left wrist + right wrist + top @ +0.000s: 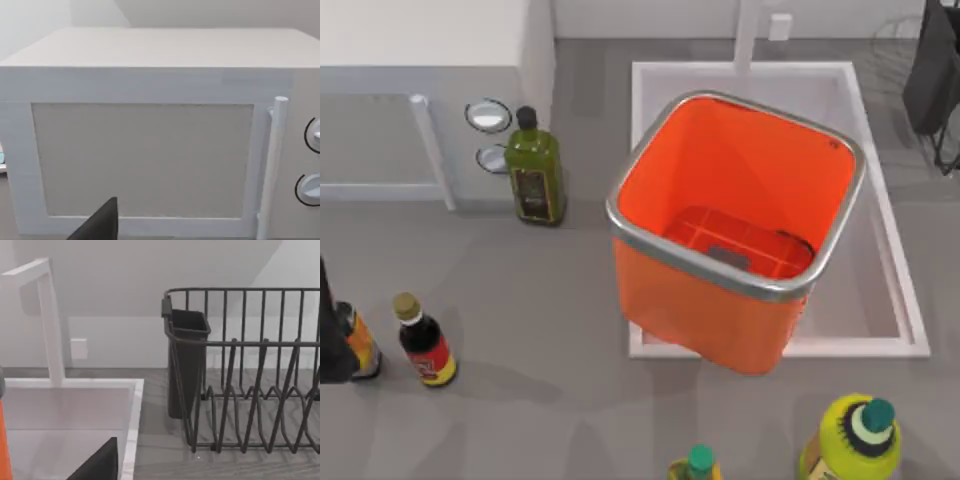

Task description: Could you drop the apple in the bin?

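Standing in the sink (880, 300), the bin (740, 160) (orange, silver-rimmed).

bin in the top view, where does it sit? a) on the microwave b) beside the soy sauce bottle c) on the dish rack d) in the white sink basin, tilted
d: the bin stands tilted in the white sink basin, its silver rim overhanging the basin's left edge.

microwave (145, 150) — door shut | handle (272, 165) beside two knobs (312, 160)

bin (720, 290) in sink (880, 210) | microwave (420, 110) far left | bottles (425, 340) front
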`<action>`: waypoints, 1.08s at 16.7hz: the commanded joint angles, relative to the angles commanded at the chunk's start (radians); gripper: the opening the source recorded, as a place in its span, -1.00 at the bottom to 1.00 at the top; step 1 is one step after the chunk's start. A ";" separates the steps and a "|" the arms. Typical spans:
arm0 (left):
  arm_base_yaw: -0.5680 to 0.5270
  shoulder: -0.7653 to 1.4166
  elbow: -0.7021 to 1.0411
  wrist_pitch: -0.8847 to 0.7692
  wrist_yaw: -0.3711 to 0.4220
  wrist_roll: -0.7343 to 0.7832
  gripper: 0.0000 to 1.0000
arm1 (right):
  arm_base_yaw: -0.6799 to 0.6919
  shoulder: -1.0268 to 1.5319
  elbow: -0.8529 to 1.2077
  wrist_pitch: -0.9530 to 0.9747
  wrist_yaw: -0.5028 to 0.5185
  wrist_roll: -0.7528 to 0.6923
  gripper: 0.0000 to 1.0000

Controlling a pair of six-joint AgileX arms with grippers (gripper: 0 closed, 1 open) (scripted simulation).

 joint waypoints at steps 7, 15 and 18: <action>0.000 0.000 0.000 0.000 0.000 0.000 1.00 | -0.019 0.162 0.124 -0.116 0.006 0.009 1.00; 0.000 0.000 0.000 0.000 0.000 0.000 1.00 | -0.076 0.873 0.524 -0.524 0.016 0.042 1.00; 0.000 0.000 0.000 0.000 0.000 0.000 1.00 | -0.098 1.127 0.671 -0.678 0.020 0.054 1.00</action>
